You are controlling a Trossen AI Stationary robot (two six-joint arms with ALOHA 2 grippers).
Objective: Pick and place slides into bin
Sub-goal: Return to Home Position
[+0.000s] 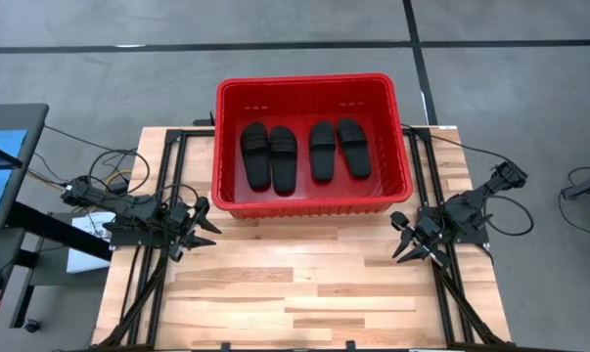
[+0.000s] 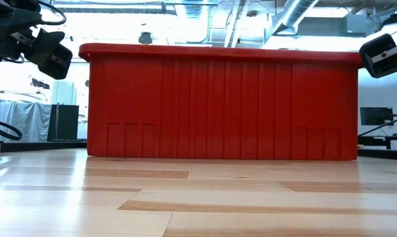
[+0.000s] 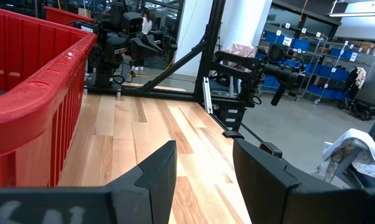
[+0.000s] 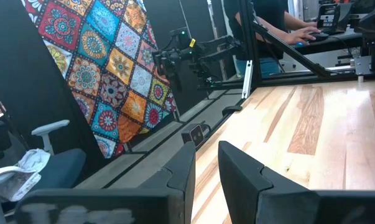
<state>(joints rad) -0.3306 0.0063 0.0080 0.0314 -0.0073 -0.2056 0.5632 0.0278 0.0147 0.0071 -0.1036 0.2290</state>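
Note:
Four black slides lie side by side, soles down, on the floor of the red bin [image 1: 226, 147]: a left pair [image 1: 269, 156] and a right pair [image 1: 339, 149]. The bin stands on the wooden table at the far middle; the low view shows its near wall [image 2: 221, 105], which hides the slides there. My left gripper [image 1: 204, 227] hovers open and empty near the bin's near left corner. My right gripper [image 1: 404, 240] hovers open and empty near the bin's near right corner. The left wrist view shows the bin's wall [image 3: 32, 112] beside my open fingers.
Bare wooden table top [image 1: 304, 293] spreads in front of the bin. Black frame rails [image 1: 143, 284] run along both table sides. A person works at a desk beyond the table in the right wrist view [image 4: 268, 25]. A patterned cloth [image 4: 106, 81] hangs on a dark panel beyond the table.

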